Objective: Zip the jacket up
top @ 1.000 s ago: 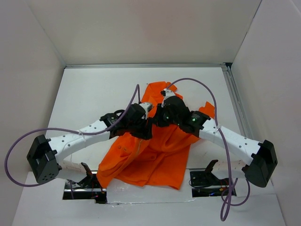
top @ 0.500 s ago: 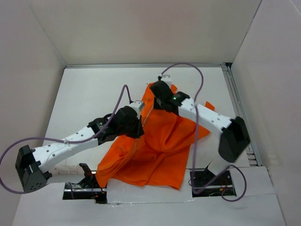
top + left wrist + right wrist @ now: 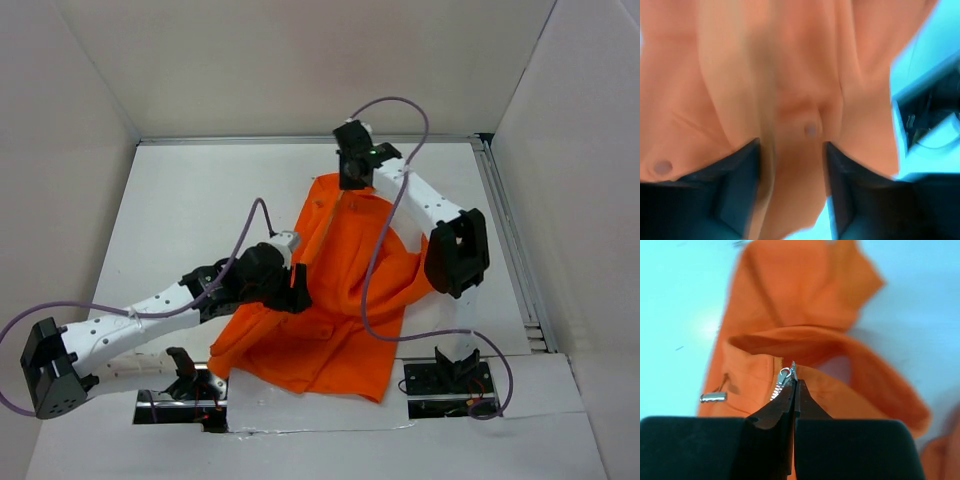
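Observation:
The bright orange jacket (image 3: pixel 350 280) lies on the white table, collar toward the far wall. My right gripper (image 3: pixel 348 178) is at the collar end. In the right wrist view its jaws (image 3: pixel 794 382) are shut on the silver zipper pull (image 3: pixel 790 371), with silver teeth (image 3: pixel 776 390) just below it and the stand collar (image 3: pixel 805 337) arching behind. My left gripper (image 3: pixel 293 292) is held above the jacket's left part. In the left wrist view its fingers (image 3: pixel 742 185) stand either side of a fold of orange fabric (image 3: pixel 790 190) that fills the gap, near a snap (image 3: pixel 810 130).
White walls enclose the table on three sides. A metal rail (image 3: pixel 508 235) runs along the right edge. Purple cables (image 3: pixel 400 105) loop above both arms. Black mounts (image 3: pixel 440 378) sit at the near edge. A silver cord end (image 3: pixel 713 397) lies on the jacket.
My right gripper has moved from the jacket's middle toward the far wall, up to the collar, and the jacket front has straightened. My left gripper has shifted slightly nearer and left.

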Robot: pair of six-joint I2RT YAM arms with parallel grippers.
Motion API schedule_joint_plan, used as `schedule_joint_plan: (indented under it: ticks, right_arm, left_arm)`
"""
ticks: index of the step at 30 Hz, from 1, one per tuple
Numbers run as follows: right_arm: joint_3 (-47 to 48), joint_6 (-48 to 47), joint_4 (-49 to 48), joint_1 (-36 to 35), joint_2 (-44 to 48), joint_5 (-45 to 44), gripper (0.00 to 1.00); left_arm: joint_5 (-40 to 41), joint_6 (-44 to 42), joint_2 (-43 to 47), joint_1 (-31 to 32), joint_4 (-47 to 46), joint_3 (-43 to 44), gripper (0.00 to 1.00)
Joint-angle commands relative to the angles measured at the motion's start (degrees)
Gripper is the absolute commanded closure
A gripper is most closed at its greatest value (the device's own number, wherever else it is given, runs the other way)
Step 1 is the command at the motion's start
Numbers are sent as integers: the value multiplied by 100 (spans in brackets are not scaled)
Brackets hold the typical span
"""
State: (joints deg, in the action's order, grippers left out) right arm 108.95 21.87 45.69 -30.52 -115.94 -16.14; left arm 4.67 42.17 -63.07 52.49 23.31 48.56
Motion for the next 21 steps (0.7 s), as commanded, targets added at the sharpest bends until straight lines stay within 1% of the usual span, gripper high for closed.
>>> schedule_joint_plan:
  ticks: [1, 2, 3, 4, 5, 6, 7, 8, 9, 10, 11, 12, 13, 14, 15, 16, 18, 19, 21]
  right_arm:
    - [-680, -665, -1615, 855, 580, -86, 100]
    - [-864, -779, -1642, 846, 851, 188, 100]
    - [-1058, -807, -1703, 820, 1010, 364, 79]
    - [-1547, -850, -1887, 785, 1186, 627, 60]
    - [-1787, -790, -1958, 776, 1544, 699, 40]
    - [-2146, -755, -2028, 776, 1722, 865, 12]
    - [-2289, -719, -2029, 802, 1872, 867, 8]
    - [-2429, -623, -2029, 828, 2178, 832, 0]
    - [-2666, -553, -1960, 846, 2468, 701, 0]
    - [-2781, -552, -1924, 846, 2471, 648, 0]
    - [-3043, -430, -1889, 890, 2749, 595, 0]
    - [-3185, -333, -1836, 916, 2891, 534, 0]
    - [-3326, -167, -1818, 969, 3154, 516, 0]
    - [-3484, -87, -1810, 1091, 3252, 585, 0]
    - [-3816, -34, -1853, 1179, 3349, 629, 0]
    - [-3967, 54, -1871, 1267, 3506, 691, 0]
    - [-4449, 107, -2011, 1504, 3604, 936, 0]
    - [-4565, 116, -2064, 1566, 3640, 1033, 0]
    - [-4811, 90, -2204, 1724, 3614, 1287, 0]
  left_arm:
    - [-950, 133, -2, 192, 727, -4, 26]
    - [-950, 98, -47, 113, 701, 31, 12]
    - [-907, 107, -91, 51, 719, 66, 2]
    - [-863, 116, -126, -36, 754, 110, 1]
    - [-888, 64, -188, -298, 806, 223, 1]
    - [-836, 89, -223, -466, 894, 329, 1]
    - [-818, 72, -232, -607, 990, 548, 1]
    - [-810, 2, -215, -913, 1043, 645, 1]
    - [-801, -42, -145, -1212, 1000, 820, 1]
    - [-862, -112, -118, -1215, 922, 883, 1]
    - [-958, -226, -118, -1519, 573, 945, 1]
    - [-1107, -566, -127, -1662, 334, 971, 1]
    - [-1308, -683, -292, -1820, 167, 1076, 1]
    - [-1415, -780, -459, -2126, 78, 1173, 1]
    - [-1581, -1007, -652, -2285, 51, 1313, 1]
    - [-1696, -1053, -1124, -2600, 25, 1602, 1]
    - [-1898, -1228, -1688, -2840, 59, 1928, 1]
    - [-1943, -1273, -2257, -3041, 68, 2234, 1]
    - [-1865, -1291, -2822, -3165, 261, 2639, 1]
